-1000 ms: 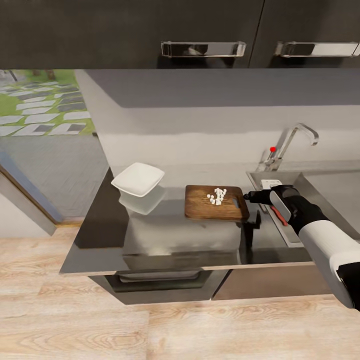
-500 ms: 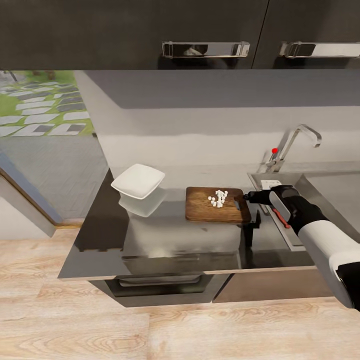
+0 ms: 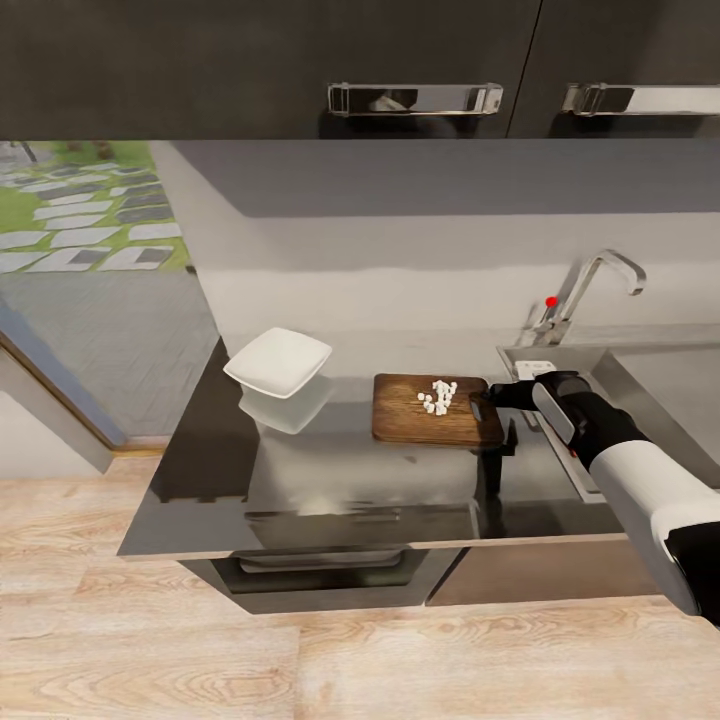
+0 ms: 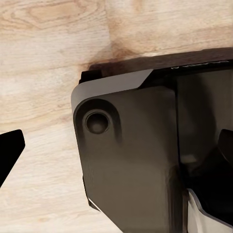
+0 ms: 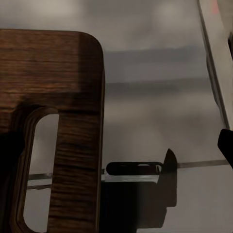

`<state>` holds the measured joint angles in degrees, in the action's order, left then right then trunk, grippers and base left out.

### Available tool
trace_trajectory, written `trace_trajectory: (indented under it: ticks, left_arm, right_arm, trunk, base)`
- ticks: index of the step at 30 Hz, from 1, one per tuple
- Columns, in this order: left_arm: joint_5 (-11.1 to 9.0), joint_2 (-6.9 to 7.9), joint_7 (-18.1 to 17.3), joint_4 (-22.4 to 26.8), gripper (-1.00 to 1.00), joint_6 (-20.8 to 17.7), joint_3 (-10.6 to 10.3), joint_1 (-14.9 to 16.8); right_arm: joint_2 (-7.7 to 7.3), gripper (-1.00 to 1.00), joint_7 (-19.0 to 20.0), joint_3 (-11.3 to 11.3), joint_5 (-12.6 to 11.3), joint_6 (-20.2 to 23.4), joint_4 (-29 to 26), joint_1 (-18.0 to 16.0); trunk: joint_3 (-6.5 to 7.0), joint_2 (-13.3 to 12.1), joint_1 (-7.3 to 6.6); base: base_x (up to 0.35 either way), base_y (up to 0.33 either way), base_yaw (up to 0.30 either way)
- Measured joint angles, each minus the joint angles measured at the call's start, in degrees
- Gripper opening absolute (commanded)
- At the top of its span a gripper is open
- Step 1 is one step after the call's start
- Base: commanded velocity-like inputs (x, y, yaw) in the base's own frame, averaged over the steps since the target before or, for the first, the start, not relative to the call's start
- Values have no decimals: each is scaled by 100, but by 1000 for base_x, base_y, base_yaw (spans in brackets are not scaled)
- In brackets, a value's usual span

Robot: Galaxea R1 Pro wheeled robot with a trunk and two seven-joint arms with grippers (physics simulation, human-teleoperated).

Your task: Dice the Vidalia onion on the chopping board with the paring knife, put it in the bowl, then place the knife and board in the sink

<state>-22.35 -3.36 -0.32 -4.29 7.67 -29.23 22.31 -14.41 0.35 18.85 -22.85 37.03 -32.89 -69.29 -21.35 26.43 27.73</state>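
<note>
Meanwhile the right end effector (image 3: pixel 481 404), jaws parted, had edged leftward to the slot end of the chopping board (image 3: pixel 425 418), diced onion (image 3: pixel 438 394) on it, seemingly preparing a grasp.

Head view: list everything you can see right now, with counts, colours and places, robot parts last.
bowl: 1, white, countertop's left part
chopping board: 1, dark brown, countertop centre
diced onion: small pile, white, on the board
countertop: 1, dark grey, glossy
sink: 1, grey, right of board
tap: 1, chrome, red knob, behind sink
upper cabinets: black, chrome handles, overhead
floor: pale wood
right gripper: 1, black, at board's slot end
</note>
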Motion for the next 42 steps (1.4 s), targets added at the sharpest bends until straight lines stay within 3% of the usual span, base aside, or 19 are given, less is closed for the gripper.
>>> trace_trajectory:
  ticks: [15,42]
  left_arm:
    - [0,0,0,0,100,0,0,0]
    - [0,0,0,0,100,0,0,0]
  right_arm:
    - [0,100,-3,-2,1,1,0,0]
    - [0,100,2,1,0,5,17,0]
  trunk:
    - [-8,0,0]
    - [-150,0,0]
  base:
    - [0,0,0]
    - [0,0,0]
